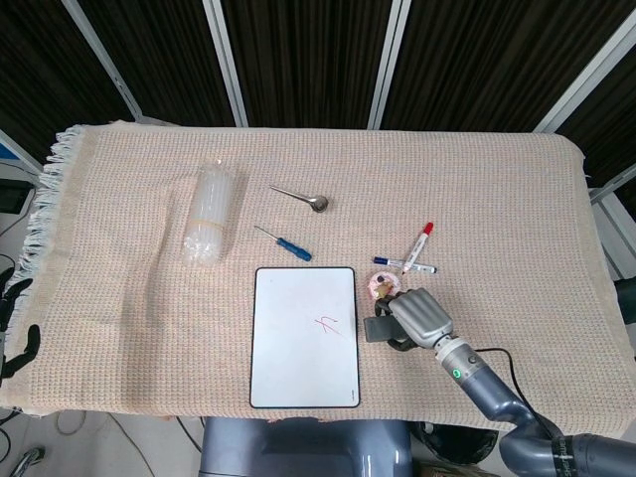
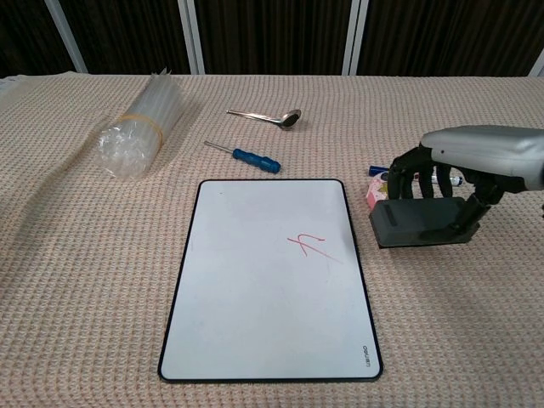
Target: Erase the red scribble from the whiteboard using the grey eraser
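Right hand [image 2: 463, 174] gripping grey eraser [image 2: 422, 223], fingers [image 2: 410, 178] curled over its far edge, thumb side on its right end. Eraser held just right of whiteboard [image 2: 270, 280], at roughly 3 o'clock from board's upper half; whether lifted or resting on cloth cannot be told. Eraser face tilted toward chest camera. In head view, same right hand [image 1: 419, 316] and eraser [image 1: 379, 327] sitting just off right border of whiteboard [image 1: 303, 337].

Red scribble [image 2: 313, 247] on right half of board, slightly above middle, intact. From scribble, eraser lying at about 2 o'clock, near but apart. Rest of board white, faint pinkish smudge near scribble.

Pink round toy cake [image 2: 374, 192] mostly hidden behind eraser and fingers, at 12 o'clock from eraser. Two markers [image 1: 417, 249] crossed beyond it, red-capped one angled toward 1 o'clock.

Blue-handled screwdriver [image 2: 245, 155] at 12 o'clock from board, close to its far edge. Spoon [image 2: 267, 115] farther out, same direction. Bundle of clear plastic straws [image 2: 140, 127] on its side at 10 o'clock from board, rubber band around it.

All on beige woven cloth [image 2: 76, 255].

Left hand [image 1: 14, 320] only partly visible at left edge in head view, dark fingers; state cannot be told.
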Available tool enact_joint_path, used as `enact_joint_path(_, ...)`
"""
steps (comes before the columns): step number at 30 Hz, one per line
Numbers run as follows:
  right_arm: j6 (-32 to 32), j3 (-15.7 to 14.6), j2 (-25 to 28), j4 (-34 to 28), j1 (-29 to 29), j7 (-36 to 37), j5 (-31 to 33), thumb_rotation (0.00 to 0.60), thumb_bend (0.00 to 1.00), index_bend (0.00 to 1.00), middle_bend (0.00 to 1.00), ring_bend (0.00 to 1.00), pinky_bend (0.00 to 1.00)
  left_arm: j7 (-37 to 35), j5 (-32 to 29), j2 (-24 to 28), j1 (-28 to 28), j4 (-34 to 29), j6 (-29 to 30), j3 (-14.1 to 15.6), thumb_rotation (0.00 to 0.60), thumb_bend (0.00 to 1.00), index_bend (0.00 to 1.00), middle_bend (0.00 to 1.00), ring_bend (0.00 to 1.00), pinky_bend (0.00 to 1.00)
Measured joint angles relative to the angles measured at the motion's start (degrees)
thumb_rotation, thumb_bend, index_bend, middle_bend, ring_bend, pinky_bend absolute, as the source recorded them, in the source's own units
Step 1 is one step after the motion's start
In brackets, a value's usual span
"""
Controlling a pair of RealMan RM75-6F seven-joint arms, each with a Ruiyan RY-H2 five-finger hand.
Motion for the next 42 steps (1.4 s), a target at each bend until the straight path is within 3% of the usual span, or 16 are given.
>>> enact_joint_path(8,-3.3,2.8,-2.9,-2.1,4.9,-4.0,8.1,0.600,0.48,0.54,0.50,0.49,0.55,-0.7,0.6,0.1,0.0,0.0,0.0,0.2,0.600,0.48,0.15,0.01,0.00,0.04)
enact_joint_path(14,-4.1,4.0,-8.0,-0.9,9.1,-8.8,14.3,0.600,0.48,0.54,0.51,0.50,0.56,-1.3,0.7,0.2,0.0,0.1,0.1,0.2,0.600,0.49,0.15,0.01,0.00,0.04)
enact_joint_path(27,2.3,5.1,-20.2,6.8,16.0,-18.5,26.8,0.600,0.48,0.54,0.51,0.51,0.56,-1.2,1.4,0.1,-0.2,0.6,-0.1,0.5,0.600,0.49,0.15,0.01,0.00,0.04)
enact_joint_path(37,4.1,4.3,-24.5,13.7,17.7,-19.2,27.7,0.600,0.48,0.55,0.53,0.52,0.57,-1.0,1.6,0.0,-0.2,0.7,-0.1,0.7,0.600,0.49,0.15,0.01,0.00,0.04)
enact_joint_path(42,4.5,3.4,-24.5,13.1,17.6,-19.1,27.0,0.600,0.48,0.55,0.55,0.54,0.58,-1.0,1.5,0.0,-0.2,0.7,0.0,0.6,0.600,0.49,0.15,0.01,0.00,0.04)
